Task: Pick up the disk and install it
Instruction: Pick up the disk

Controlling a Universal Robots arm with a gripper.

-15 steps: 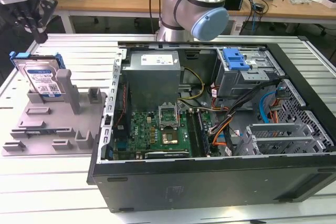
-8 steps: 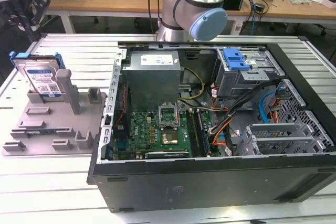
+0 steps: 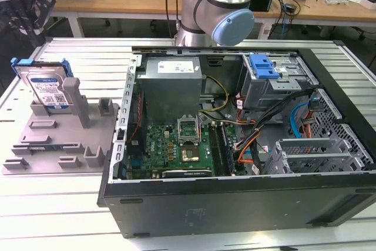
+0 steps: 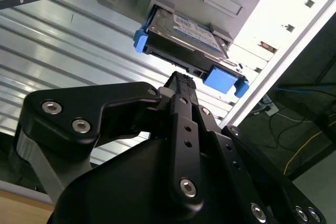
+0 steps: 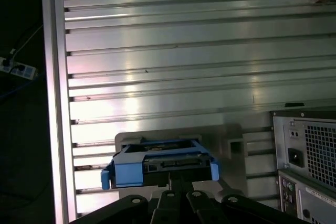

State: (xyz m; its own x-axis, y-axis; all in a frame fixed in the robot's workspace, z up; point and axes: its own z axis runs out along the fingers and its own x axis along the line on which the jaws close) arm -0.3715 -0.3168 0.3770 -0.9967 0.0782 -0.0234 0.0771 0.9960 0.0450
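Contact between the two is not made at this moment. The pincer (image 4: 181, 81) has its two black fingers pressed together and grasps nothing, as both wrist views show. The disk (image 3: 44, 89) stands on end in a slot at one end of the grey fixture tray (image 3: 56, 145). It rests beside a grey post (image 3: 71, 95) of the tray, with its blue carrier rail around it. Its long axis rises from the tray floor, so one narrow edge is on top. The open computer case (image 3: 247, 145) stands just beside the tray on the slatted counter (image 3: 64, 216).

In the second wrist view the disk lies straight ahead of the pincer tips, near but apart, with its narrow connector edge turned toward them. By this judgement the pincer is aimed at that upper edge, and the tray is beneath it.
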